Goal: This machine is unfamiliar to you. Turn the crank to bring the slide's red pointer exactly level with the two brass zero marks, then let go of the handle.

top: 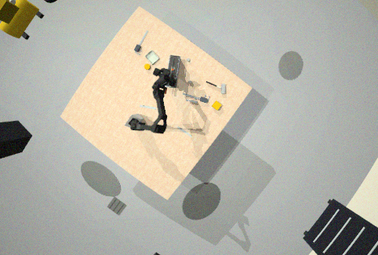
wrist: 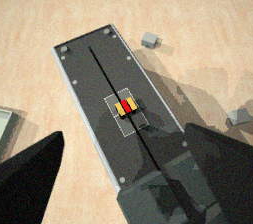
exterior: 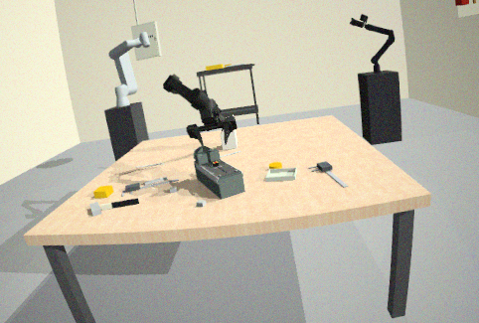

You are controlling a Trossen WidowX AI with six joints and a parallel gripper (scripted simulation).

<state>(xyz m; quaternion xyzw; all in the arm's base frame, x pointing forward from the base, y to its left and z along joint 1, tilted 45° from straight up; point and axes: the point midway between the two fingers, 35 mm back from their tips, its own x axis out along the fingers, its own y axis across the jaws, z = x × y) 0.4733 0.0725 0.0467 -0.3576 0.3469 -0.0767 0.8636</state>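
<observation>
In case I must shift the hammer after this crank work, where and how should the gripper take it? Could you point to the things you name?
Take the black grip (top: 210,83) (exterior: 125,203), coming straight down from above, with one finger on each long side. It is slim and straight and lies along the tabletop (top: 114,109) (exterior: 318,198), so closing across it looks surest. The blocky grey head (top: 223,89) (exterior: 95,209) is wider and probably a poorer fit.

Top high overhead — exterior tableside, wrist close above — table shared.

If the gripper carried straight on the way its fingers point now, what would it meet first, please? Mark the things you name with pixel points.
Probably the raised end of the dark machine (exterior: 219,180) (wrist: 99,120), just below the open gripper (exterior: 214,142) (wrist: 125,133), though depth is hard to judge.
</observation>
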